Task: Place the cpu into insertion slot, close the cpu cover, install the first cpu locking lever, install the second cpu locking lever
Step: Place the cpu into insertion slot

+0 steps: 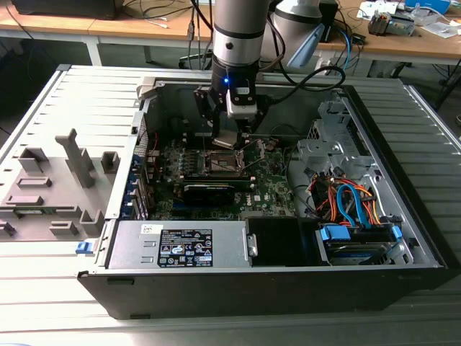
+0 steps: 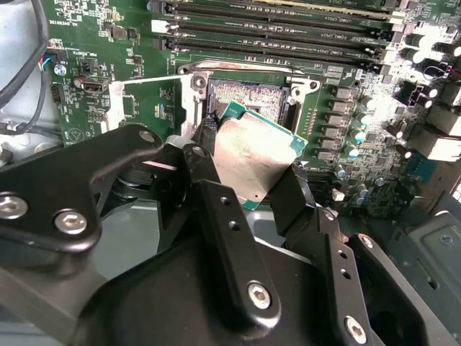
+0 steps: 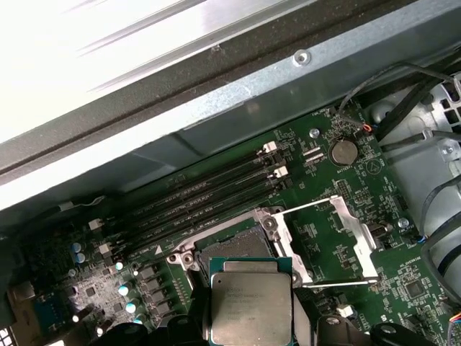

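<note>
My gripper [image 1: 232, 137] hangs inside the open computer case, shut on the cpu [image 2: 256, 155], a square chip with a silver lid and green edge. Both black fingers [image 2: 216, 209] clamp its opposite sides, and it is held tilted just above the insertion slot [image 2: 248, 97]. In the first wrist view the cpu [image 3: 251, 306] overlaps the near edge of the insertion slot [image 3: 234, 249]. The silver cpu cover [image 3: 353, 231] stands swung open beside the slot. Two thin wire locking levers [image 3: 310, 205] are raised along the cover's edges.
Long black memory slots [image 3: 202, 198] run beside the socket. A long black card [image 1: 209, 191] lies on the board's near side. The power supply [image 1: 180, 245] and a drive cage with coloured cables [image 1: 353, 209] fill the near part of the case. A grey fixture [image 1: 57, 180] sits outside.
</note>
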`<state>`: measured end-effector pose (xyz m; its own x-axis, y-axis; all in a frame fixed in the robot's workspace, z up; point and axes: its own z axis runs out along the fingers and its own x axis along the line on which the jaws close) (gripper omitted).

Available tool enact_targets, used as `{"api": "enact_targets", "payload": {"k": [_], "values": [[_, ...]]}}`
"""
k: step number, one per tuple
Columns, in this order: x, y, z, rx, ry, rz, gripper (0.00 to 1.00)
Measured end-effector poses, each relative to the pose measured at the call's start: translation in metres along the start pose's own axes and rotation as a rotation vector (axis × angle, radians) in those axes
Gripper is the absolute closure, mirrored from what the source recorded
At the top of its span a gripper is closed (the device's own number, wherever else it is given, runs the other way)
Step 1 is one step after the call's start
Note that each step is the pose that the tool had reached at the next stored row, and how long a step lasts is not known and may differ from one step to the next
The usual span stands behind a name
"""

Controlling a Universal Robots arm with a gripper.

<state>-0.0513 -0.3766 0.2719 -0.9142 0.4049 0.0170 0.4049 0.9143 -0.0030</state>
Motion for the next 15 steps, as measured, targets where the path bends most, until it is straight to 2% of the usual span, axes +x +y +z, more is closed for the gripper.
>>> {"api": "enact_targets", "payload": {"k": [15], "values": [[0.0,0.0,0.0,-0.0005,0.0001,0.031,0.45]]}}
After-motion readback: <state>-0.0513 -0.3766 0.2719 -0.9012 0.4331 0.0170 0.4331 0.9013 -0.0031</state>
